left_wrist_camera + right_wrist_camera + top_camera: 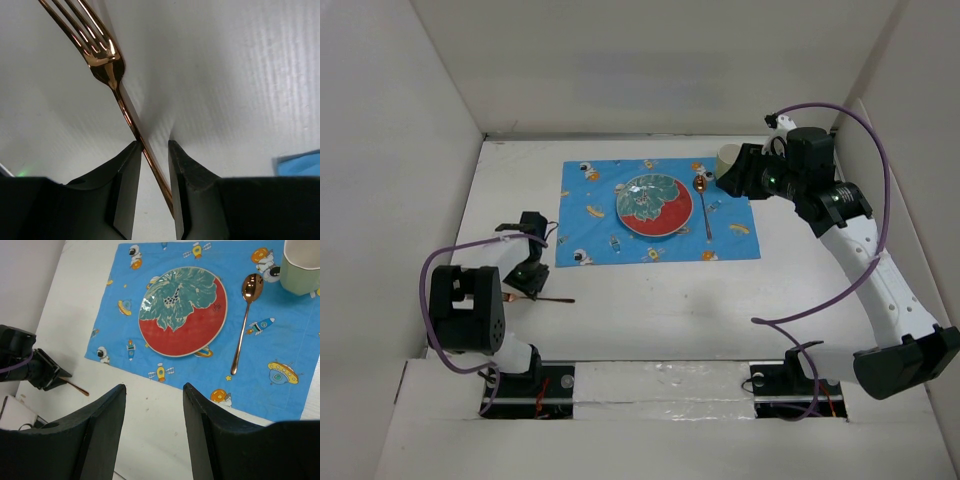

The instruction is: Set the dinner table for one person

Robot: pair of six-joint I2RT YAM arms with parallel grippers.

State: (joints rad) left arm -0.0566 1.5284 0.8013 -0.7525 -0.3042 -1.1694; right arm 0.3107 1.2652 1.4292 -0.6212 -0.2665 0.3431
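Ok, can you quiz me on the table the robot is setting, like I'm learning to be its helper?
1. True or false: the rose-gold metal spoon lies on the blue space-print placemat, to the right of the round red-and-green plate.
2. Where is the rose-gold metal fork?
A. On the plate
B. On the white table, left of the placemat
C. Inside the mug
3. Fill in: the fork's handle runs between the fingers of the ___ end effector.

Key
1. True
2. B
3. left end effector
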